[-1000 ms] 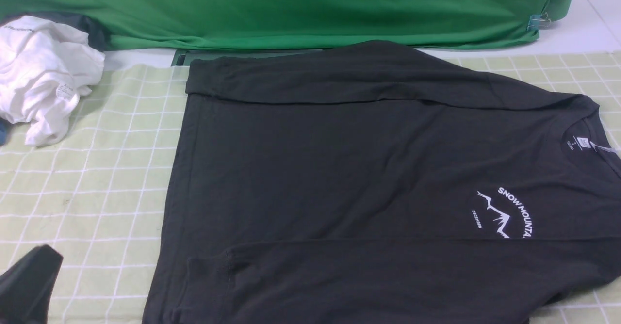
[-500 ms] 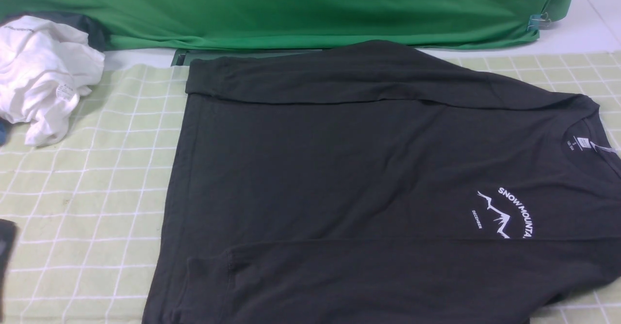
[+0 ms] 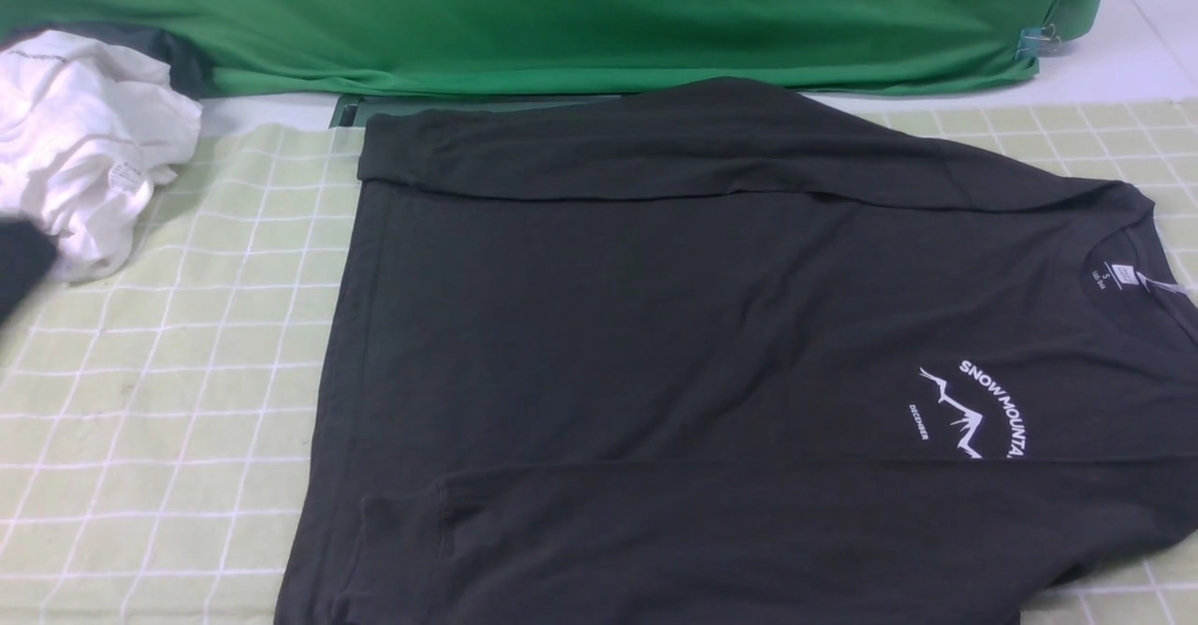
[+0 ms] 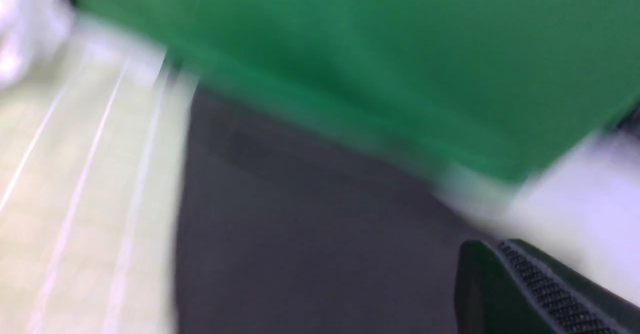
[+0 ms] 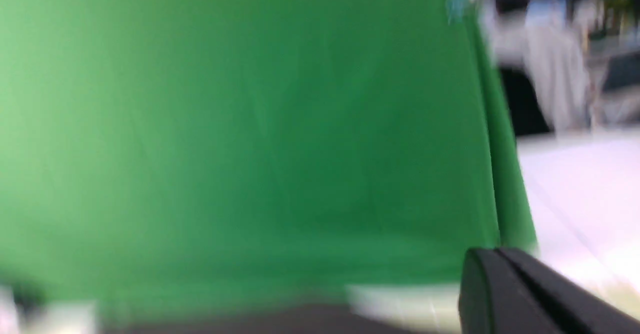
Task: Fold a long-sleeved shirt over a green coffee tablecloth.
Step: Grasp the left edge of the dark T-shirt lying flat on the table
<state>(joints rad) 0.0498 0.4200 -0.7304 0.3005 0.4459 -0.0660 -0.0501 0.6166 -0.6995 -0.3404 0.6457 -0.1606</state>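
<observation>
The long-sleeved shirt [image 3: 655,344] lies flat and front up on the green coffee tablecloth [image 3: 168,400], filling the middle and the 3 o'clock side of the front view; its collar points to 3 o'clock and its hem to 9 o'clock, and it runs out of the picture at 6 o'clock and 3 o'clock. One sleeve is folded in along the 12 o'clock edge of the body, the other along the 6 o'clock edge; the white logo [image 3: 973,410] sits near the collar, toward 4 o'clock, and the white neck label [image 3: 1116,276] shows just inside the neckline. The tablecloth lies bare at 9 o'clock of the shirt and in a strip at 2 o'clock.

A crumpled white garment [image 3: 84,138] rests at 10 o'clock, well apart from the shirt; bright green fabric [image 3: 562,17] hangs across the 12 o'clock side, with a clip [image 3: 1037,40] at its 2 o'clock corner, beside bare white surface [image 3: 1132,54].

The left arm [image 3: 19,265] shows only as a dark blur at the 9 o'clock edge, apart from the shirt. Both wrist views are smeared; the left gripper [image 4: 492,256] has its jaws pressed together, a ribbed pad showing, with no cloth in them; the right gripper [image 5: 495,261] is likewise closed flat and empty, facing the green fabric.
</observation>
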